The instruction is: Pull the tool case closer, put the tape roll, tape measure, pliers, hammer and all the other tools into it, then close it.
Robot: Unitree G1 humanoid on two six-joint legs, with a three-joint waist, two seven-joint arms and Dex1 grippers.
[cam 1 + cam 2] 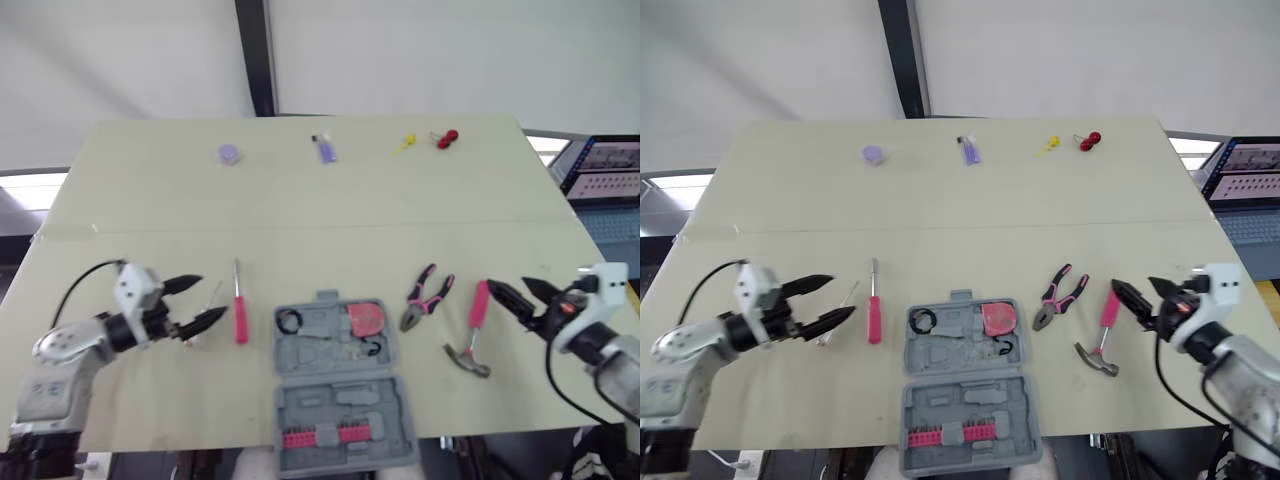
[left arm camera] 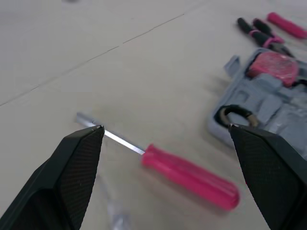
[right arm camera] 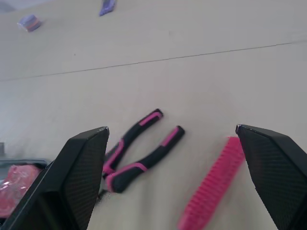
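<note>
Head eyes: high above tool case (image 1: 345, 390), looking down
Left wrist: low, close, left of case, facing it
Right wrist: same, from case's right
Shared: the case

Looks like a robotics lab or test room to me. Bare pale surface (image 1: 300, 215) set against plain white wall panels (image 1: 450, 50), with a dark post (image 1: 258, 55) between them. A lit monitor (image 1: 605, 168) sits just past the far right corner.

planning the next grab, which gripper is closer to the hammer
Right. The right gripper hovers open just beside the hammer, near its pink handle; the left gripper is across the tool case, by the screwdriver.
</note>
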